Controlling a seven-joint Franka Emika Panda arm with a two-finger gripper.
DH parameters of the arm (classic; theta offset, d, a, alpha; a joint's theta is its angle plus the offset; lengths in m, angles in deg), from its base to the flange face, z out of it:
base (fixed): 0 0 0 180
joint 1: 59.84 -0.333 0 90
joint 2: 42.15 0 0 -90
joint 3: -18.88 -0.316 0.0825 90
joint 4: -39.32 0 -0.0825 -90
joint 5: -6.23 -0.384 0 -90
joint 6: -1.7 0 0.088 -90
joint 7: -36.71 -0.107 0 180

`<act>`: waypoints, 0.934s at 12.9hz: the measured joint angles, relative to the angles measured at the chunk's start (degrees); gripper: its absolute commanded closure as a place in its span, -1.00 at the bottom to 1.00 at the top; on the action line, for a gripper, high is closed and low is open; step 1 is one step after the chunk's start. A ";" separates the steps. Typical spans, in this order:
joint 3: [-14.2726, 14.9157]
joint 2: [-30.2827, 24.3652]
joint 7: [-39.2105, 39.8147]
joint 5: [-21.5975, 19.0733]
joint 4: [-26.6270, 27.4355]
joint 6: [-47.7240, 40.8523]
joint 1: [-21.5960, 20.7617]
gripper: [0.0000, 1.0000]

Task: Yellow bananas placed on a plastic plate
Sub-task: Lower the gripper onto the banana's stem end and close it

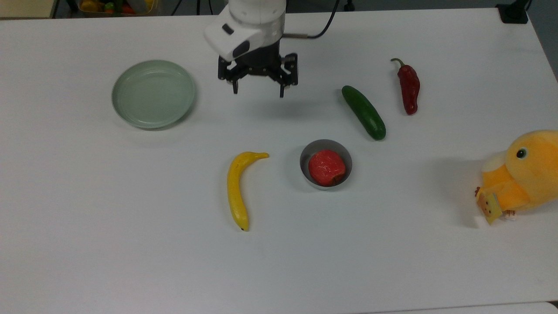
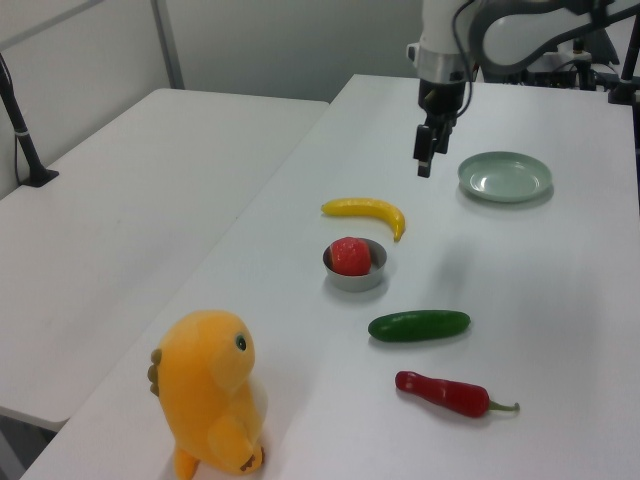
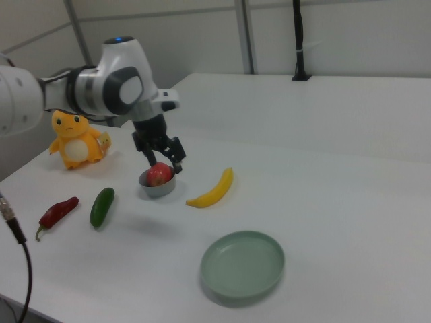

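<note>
Gripper (image 1: 258, 92) hangs above the desk (image 1: 87, 244) with its fingers spread and empty, between the plate (image 1: 153, 94) and the cucumber (image 1: 363, 112). I judge the approach step is in hand. Banana (image 1: 237, 187) lies flat near the desk's middle, beside the bowl (image 1: 305, 168). Next, the gripper should go over the banana's middle, lower and close across it.

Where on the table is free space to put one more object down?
The white table is bare along the top view's bottom edge, below the curved yellow banana, and beneath the round pale-green plate. It is crowded around the grey metal bowl and the dark-green cucumber.
</note>
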State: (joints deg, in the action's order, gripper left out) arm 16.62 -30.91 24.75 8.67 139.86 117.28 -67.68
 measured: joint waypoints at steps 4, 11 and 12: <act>0.54 10.18 -4.70 1.28 -7.32 3.06 0.84 -1.00; 0.98 24.04 -13.04 10.23 -16.44 7.66 2.28 -0.97; 0.98 24.83 -13.12 10.80 -16.57 7.66 2.28 -0.04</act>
State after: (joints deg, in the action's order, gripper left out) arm 17.60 -6.07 11.62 19.47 123.29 124.94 -65.40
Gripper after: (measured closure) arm 0.000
